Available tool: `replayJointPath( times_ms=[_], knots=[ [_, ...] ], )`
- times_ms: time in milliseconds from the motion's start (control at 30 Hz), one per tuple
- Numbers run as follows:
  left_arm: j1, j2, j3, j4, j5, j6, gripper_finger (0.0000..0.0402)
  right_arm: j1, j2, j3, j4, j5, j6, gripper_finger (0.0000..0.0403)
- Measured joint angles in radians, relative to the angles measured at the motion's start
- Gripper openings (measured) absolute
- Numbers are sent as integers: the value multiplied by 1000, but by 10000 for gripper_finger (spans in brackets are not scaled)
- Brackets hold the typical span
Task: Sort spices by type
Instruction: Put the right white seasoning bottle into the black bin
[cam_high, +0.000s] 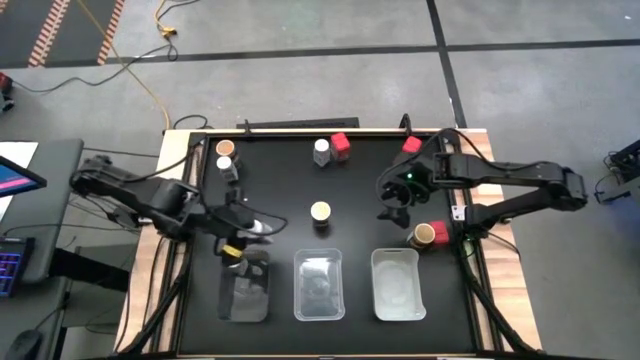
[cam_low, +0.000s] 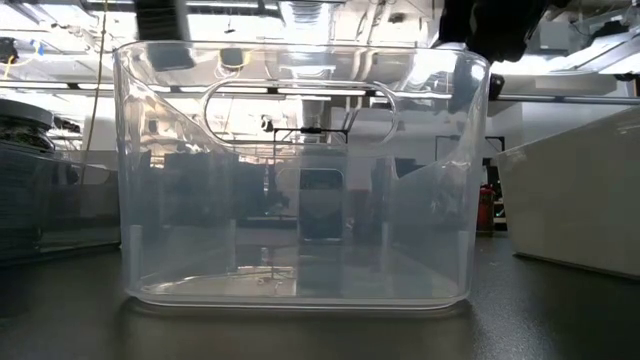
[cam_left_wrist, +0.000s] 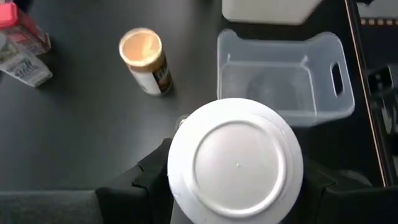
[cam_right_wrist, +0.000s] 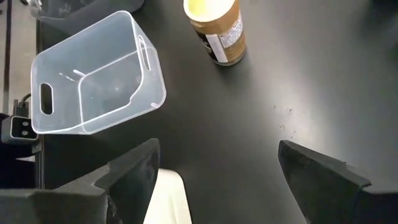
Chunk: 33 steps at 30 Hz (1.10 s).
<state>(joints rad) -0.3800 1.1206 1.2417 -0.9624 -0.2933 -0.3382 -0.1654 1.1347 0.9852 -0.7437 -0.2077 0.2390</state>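
White-capped jar (cam_left_wrist: 235, 158) clenched in the left gripper (cam_high: 243, 236), held just above the left clear tray (cam_high: 244, 296) at the table's (cam_high: 350, 190) front edge. Right gripper (cam_high: 393, 205) hangs with fingers spread, empty, toward the right edge near a tan-lidded jar (cam_high: 423, 235). Cream-lidded jar (cam_high: 320, 212) stands mid-table.

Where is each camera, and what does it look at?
High: above, looking down at both arms.
Low: on the table, looking through the middle tray.
Left wrist: over its fingers, shut on a white-capped jar.
Right wrist: past its open fingers.
Both wrists see the cream-lid jar.
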Motion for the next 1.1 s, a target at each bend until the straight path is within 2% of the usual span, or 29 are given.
replayJointPath(
  times_ms=[167,400,567,833,1100],
  knots=[
    [-36,-43,-46,-3,39,22,204,-2,16,0,21,0,23,353],
    [-85,-17,-110,-6,125,16,204,-2,37,0,60,1,-4,353],
    [-122,48,-135,3,131,-66,204,-2,50,0,54,0,-11,353],
    [-162,189,-135,34,170,-63,204,-2,48,0,56,0,-25,353],
    [-192,288,-135,39,159,-41,204,1,47,0,56,0,-37,353]
  ],
)
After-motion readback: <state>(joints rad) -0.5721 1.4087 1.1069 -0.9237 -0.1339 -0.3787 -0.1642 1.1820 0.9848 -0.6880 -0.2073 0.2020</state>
